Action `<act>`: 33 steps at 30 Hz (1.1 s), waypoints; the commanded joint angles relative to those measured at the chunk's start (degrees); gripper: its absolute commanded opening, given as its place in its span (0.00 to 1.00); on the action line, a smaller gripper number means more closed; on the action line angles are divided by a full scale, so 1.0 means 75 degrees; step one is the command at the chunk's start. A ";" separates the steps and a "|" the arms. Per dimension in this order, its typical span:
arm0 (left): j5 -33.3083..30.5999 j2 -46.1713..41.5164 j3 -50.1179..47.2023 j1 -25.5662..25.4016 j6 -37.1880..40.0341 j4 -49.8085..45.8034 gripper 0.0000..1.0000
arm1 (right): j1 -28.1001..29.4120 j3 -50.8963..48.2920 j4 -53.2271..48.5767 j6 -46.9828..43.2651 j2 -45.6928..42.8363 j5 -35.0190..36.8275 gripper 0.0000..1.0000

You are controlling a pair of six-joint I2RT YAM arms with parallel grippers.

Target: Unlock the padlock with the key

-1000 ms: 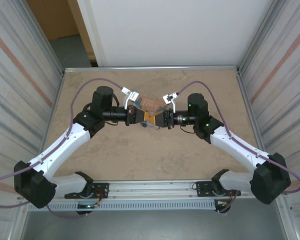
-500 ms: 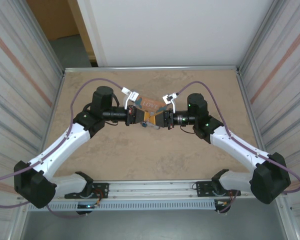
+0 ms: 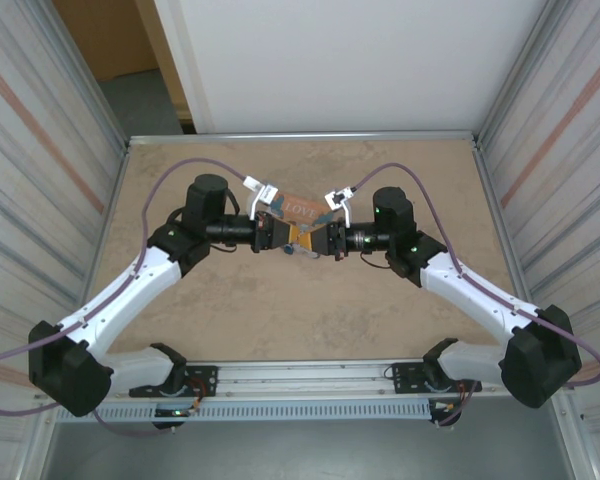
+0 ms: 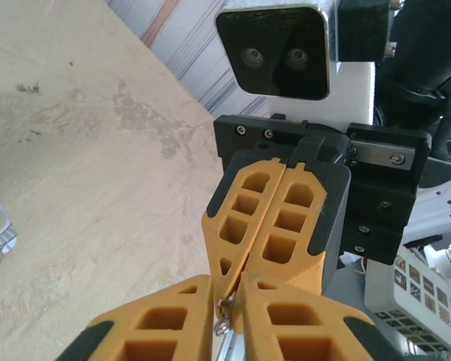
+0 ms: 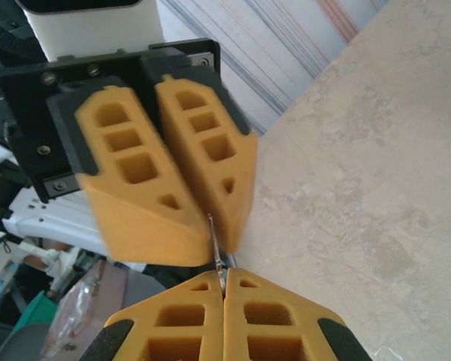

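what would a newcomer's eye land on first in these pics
Two arms reach in from either side, and their yellow-orange ribbed fingers meet tip to tip at mid-table: the left pincer against the right pincer. A thin metal sliver runs between their tips, just on the near side of an orange "LOVE" picture tin.

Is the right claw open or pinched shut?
Shut: in its wrist view the right gripper's two yellow fingers meet with no gap, a thin metal piece at their tips.
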 commanded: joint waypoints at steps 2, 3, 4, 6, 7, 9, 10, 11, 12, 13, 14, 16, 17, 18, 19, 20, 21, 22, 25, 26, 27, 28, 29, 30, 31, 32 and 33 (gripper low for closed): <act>-0.0449 -0.0429 -0.0160 0.0066 0.0085 0.0219 0.37 | -0.0158 0.0240 -0.0960 -0.0588 -0.0146 0.0343 0.00; -0.0628 -0.0529 -0.0230 0.0105 0.0077 0.0208 0.42 | -0.0202 0.0271 -0.1232 -0.0796 -0.0158 0.0419 0.00; -0.0780 -0.0628 -0.0300 0.0139 0.0061 0.0208 0.45 | -0.0242 0.0293 -0.1465 -0.0973 -0.0157 0.0489 0.00; -0.1276 -0.0891 -0.0494 0.0193 0.0084 0.0085 0.52 | -0.0364 0.0300 -0.1969 -0.1395 -0.0137 0.0637 0.00; -0.1551 -0.0995 -0.0570 0.0196 0.0141 -0.0040 0.55 | -0.0431 0.0301 -0.2159 -0.1547 -0.0107 0.0670 0.00; -0.2133 -0.1203 -0.0733 0.0202 0.0263 -0.0400 0.59 | -0.0564 0.0348 -0.2695 -0.1967 0.0050 0.0798 0.00; -0.2330 -0.1292 -0.0792 0.0202 0.0308 -0.0573 0.61 | -0.0601 0.0405 -0.2963 -0.2178 0.0155 0.0888 0.00; -0.2558 -0.1360 -0.0894 0.0196 0.0348 -0.0746 0.62 | -0.0630 0.0496 -0.3285 -0.2441 0.0300 0.1006 0.00; -0.2759 -0.1416 -0.1019 0.0202 0.0370 -0.0878 0.64 | -0.0653 0.0589 -0.3580 -0.2674 0.0474 0.1138 0.00; -0.2914 -0.1453 -0.1134 0.0200 0.0368 -0.0979 0.65 | -0.0685 0.0673 -0.3738 -0.2825 0.0633 0.1187 0.00; -0.3094 -0.1488 -0.1276 0.0192 0.0339 -0.1070 0.66 | -0.0708 0.0768 -0.3893 -0.2964 0.0815 0.1241 0.00; -0.3291 -0.1526 -0.1566 0.0193 0.0279 -0.1143 0.66 | -0.0793 0.0899 -0.3953 -0.3082 0.1155 0.1240 0.00; -0.3389 -0.1527 -0.1730 0.0190 0.0267 -0.1183 0.67 | -0.0829 0.0971 -0.3950 -0.3119 0.1339 0.1239 0.00; -0.3477 -0.1517 -0.1882 0.0192 0.0234 -0.1192 0.67 | -0.0861 0.1068 -0.3950 -0.3149 0.1535 0.1246 0.00; -0.3546 -0.1498 -0.2004 0.0190 0.0191 -0.1198 0.67 | -0.0889 0.1163 -0.3956 -0.3162 0.1718 0.1227 0.00; -0.3597 -0.1464 -0.2148 0.0190 0.0152 -0.1161 0.67 | -0.0911 0.1280 -0.3951 -0.3162 0.1911 0.1205 0.00; -0.3622 -0.1418 -0.2283 0.0179 0.0101 -0.1091 0.67 | -0.0943 0.1408 -0.3950 -0.3151 0.2134 0.1128 0.00; -0.3639 -0.1361 -0.2368 0.0173 0.0084 -0.1035 0.67 | -0.0970 0.1519 -0.3941 -0.3123 0.2329 0.1056 0.00; -0.3713 -0.1142 -0.2635 0.0060 0.0083 -0.0748 0.67 | -0.1019 0.1856 -0.3861 -0.2982 0.2937 0.0865 0.00; -0.3710 -0.1058 -0.2704 0.0019 0.0096 -0.0599 0.67 | -0.1041 0.1956 -0.3817 -0.2926 0.3131 0.0858 0.00; -0.3696 -0.0968 -0.2759 -0.0019 0.0094 -0.0458 0.67 | -0.1064 0.2031 -0.3767 -0.2868 0.3300 0.0831 0.00; -0.3677 -0.0888 -0.2788 -0.0042 0.0107 -0.0351 0.67 | -0.1095 0.2076 -0.3681 -0.2799 0.3456 0.0776 0.00; -0.3641 -0.0800 -0.2827 -0.0055 0.0105 -0.0235 0.67 | -0.1144 0.2113 -0.3556 -0.2711 0.3614 0.0705 0.00; -0.3646 -0.0724 -0.2870 -0.0056 0.0097 -0.0116 0.67 | -0.1191 0.2150 -0.3423 -0.2613 0.3746 0.0624 0.00; -0.3689 -0.0675 -0.2917 -0.0056 0.0081 0.0002 0.67 | -0.1227 0.2178 -0.3339 -0.2541 0.3889 0.0573 0.00; -0.3728 -0.0631 -0.2987 -0.0054 0.0061 0.0169 0.67 | -0.1254 0.2229 -0.3265 -0.2486 0.4004 0.0542 0.00; -0.3787 -0.0593 -0.3054 -0.0045 0.0031 0.0359 0.68 | -0.1266 0.2293 -0.3235 -0.2465 0.4123 0.0535 0.00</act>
